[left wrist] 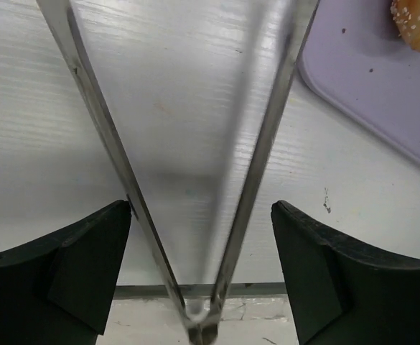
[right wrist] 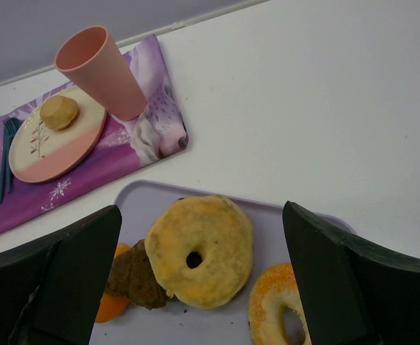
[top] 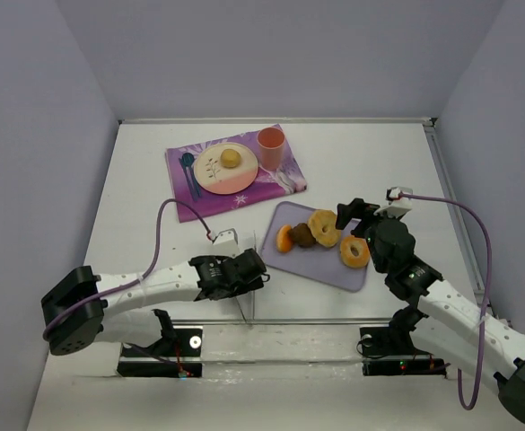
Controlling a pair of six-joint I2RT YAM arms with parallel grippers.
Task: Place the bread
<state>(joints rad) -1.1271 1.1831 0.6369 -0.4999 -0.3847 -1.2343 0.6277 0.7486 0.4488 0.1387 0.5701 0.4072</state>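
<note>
The bread [top: 231, 159] is a small golden bun lying on the pink-and-cream plate [top: 210, 175] at the back; the right wrist view shows it [right wrist: 59, 112] on that plate [right wrist: 44, 154]. My left gripper [top: 260, 269] is open low over the table near the front edge. Metal tongs [left wrist: 260, 144] lie between its spread fingers [left wrist: 80, 266] without touching them. My right gripper [top: 356, 214] is open and empty above the lavender tray [top: 334, 269], far from the bread.
The tray [right wrist: 145, 198] holds a large tan ring pastry [right wrist: 199, 248], an orange-glazed doughnut [right wrist: 278, 309], a dark brown ball [right wrist: 134, 277] and an orange piece [right wrist: 109, 305]. A pink cup [top: 272, 146] and teal cutlery [top: 188, 171] sit on the purple placemat [top: 190, 202].
</note>
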